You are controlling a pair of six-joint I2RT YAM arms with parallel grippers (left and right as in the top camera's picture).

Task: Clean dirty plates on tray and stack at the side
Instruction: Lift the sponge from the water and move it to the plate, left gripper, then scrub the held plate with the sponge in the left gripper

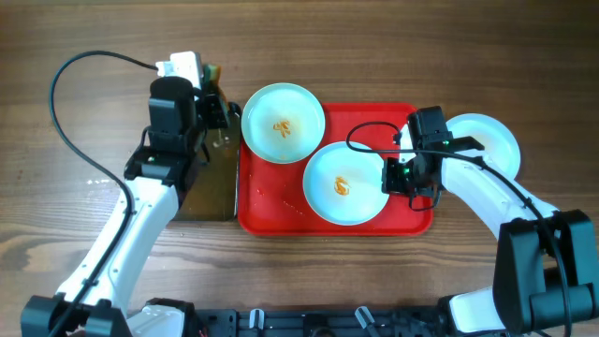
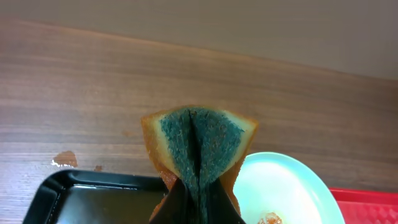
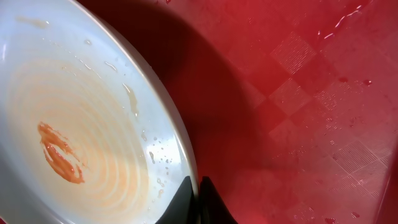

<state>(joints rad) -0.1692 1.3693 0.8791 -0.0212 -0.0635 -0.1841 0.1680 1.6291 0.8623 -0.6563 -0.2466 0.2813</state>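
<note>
Two pale blue-white plates with orange smears lie on the red tray (image 1: 281, 201): one at the tray's back left (image 1: 284, 109), one at the middle (image 1: 344, 183). A third plate (image 1: 491, 140) lies on the table right of the tray. My right gripper (image 1: 391, 176) is shut on the rim of the middle plate (image 3: 81, 124), one finger on each side of the rim (image 3: 198, 196). My left gripper (image 1: 217, 112) is shut on a sponge (image 2: 199, 140), orange with a green scrub face, folded between the fingers, just left of the back plate (image 2: 280, 190).
A black tray (image 1: 211, 183) lies left of the red tray, under my left arm; its wet corner shows in the left wrist view (image 2: 93, 199). Water drops spot the red tray (image 3: 323, 93) and the wooden table (image 2: 62, 160).
</note>
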